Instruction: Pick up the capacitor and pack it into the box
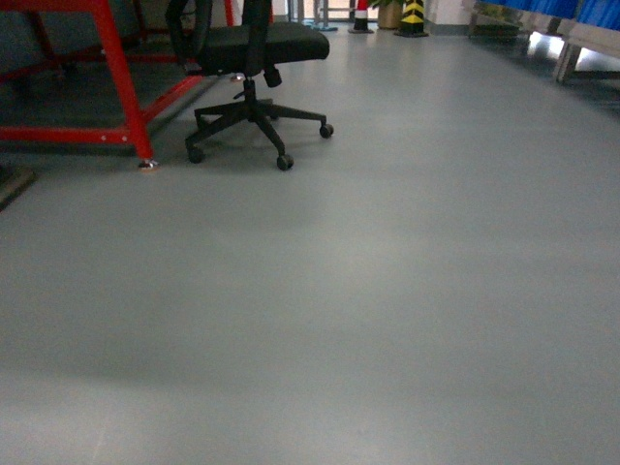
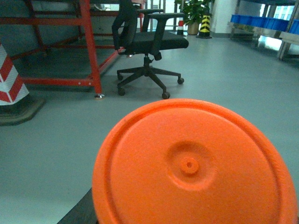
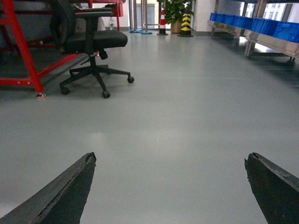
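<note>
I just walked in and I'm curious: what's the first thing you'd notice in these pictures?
A big round orange disc fills the bottom of the left wrist view, very close to the camera. Behind it, a black office chair stands on the shiny grey floor beside a red metal frame. In the right wrist view, the right gripper is wide open over bare floor, with blue bins along the far right.

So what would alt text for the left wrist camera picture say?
A large orange disc fills the lower foreground, hiding the jaws. Behind it lies grey floor, with a black office chair beside a red metal frame and a striped cone at left.
</note>
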Available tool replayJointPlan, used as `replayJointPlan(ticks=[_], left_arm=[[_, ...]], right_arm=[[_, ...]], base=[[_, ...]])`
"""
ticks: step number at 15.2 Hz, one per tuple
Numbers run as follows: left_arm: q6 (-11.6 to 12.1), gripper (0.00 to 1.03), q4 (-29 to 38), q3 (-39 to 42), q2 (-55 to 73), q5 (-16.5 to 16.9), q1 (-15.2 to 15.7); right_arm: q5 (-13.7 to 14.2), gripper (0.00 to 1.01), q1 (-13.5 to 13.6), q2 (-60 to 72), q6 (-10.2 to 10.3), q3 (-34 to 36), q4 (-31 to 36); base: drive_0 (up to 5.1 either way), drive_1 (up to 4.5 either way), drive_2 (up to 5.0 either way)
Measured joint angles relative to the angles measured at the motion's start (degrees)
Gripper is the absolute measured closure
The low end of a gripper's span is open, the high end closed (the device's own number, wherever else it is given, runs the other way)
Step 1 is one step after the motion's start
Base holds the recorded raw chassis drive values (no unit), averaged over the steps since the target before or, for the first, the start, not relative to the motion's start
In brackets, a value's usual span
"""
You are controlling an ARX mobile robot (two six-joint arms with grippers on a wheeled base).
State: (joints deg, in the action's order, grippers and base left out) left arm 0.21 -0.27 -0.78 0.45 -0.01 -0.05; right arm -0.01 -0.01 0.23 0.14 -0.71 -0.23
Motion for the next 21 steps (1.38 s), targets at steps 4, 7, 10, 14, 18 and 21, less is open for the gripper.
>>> replayJointPlan(ticks=[4,7,10,14,18,21], left_arm=[[0.0,0.59,-0.1,0.0,0.0,0.0,0.0],[0.0,0.59,-0.1,0.0,0.0,0.0,0.0],[0.0,0.59,-0.1,0.0,0.0,-0.1,0.0],[0.0,0.59,-0.1,0.0,0.0,0.0,0.0],[0.0,0.59,-0.2,0.0,0.0,0.0,0.0],[0.0,0.59,0.0,0.0,0.0,0.0,0.0]], right_arm=[[0.0,0.03,0.0,0.0,0.0,0.0,0.2],[0.0,0.03,0.0,0.0,0.0,0.0,-0.2],[0.0,0.03,0.0,0.0,0.0,0.0,0.1],[0.0,0.03,0.0,0.0,0.0,0.0,-0.1],[0.0,0.03,0.0,0.0,0.0,0.0,0.0],[0.0,0.03,0.0,0.0,0.0,0.0,0.1]], base=[[-5.0,2.41,2.4],[-5.0,2.41,2.4],[-5.0,2.42,2.4],[-5.0,2.44,2.4],[-5.0,2.45,2.4],[-5.0,2.45,2.4]])
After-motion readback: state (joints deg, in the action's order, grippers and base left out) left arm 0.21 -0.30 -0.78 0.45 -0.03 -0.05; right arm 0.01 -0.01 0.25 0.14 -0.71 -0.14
